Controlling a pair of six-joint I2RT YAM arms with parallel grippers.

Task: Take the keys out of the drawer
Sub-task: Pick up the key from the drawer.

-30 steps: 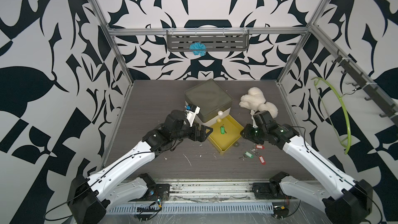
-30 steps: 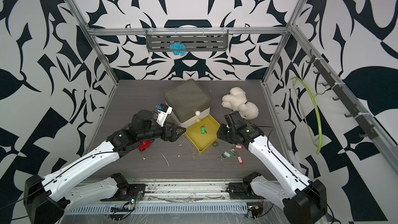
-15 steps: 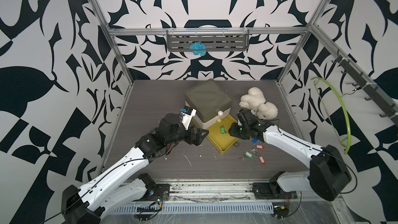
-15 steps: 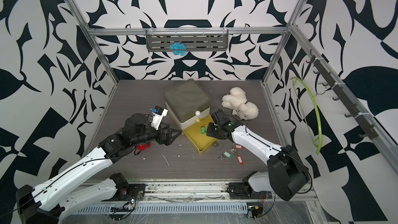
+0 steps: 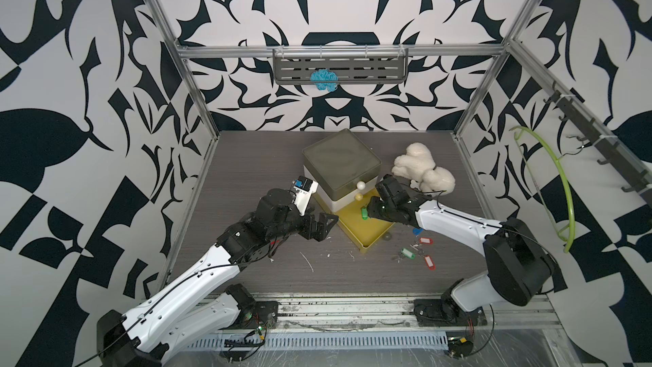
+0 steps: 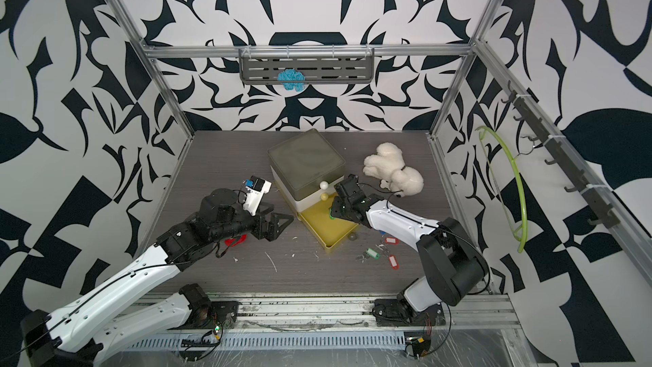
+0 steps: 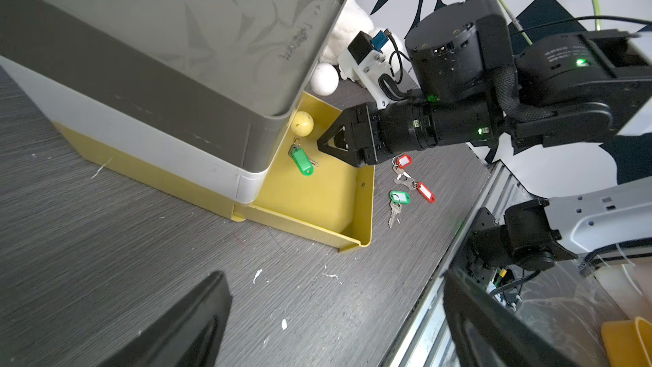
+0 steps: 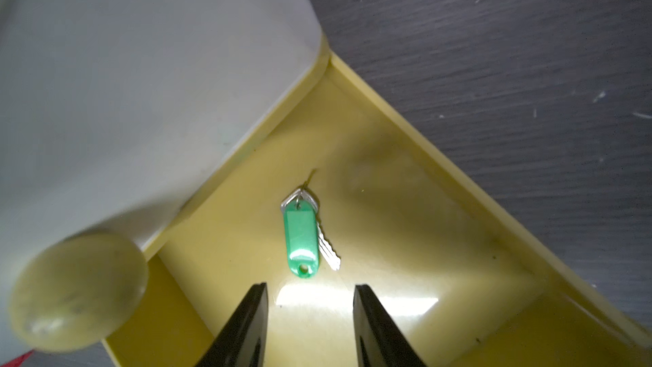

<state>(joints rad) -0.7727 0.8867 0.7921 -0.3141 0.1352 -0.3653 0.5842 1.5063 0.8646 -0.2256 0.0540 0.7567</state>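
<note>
Since the green-tagged key (image 5: pixel 363 213), on the drawer (image 5: pixel 363 234) floor near centre in a top view, is probably light, rigid and slippery, the half-open, empty right claw (image 8: pixel 309 287) should pinch its tag; left claw (image 5: pixel 321 225): wide open.

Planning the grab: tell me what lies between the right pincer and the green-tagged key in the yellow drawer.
Nothing. The right wrist view shows only bare floor of the yellow drawer between the open right pincer and the green-tagged key.
</note>
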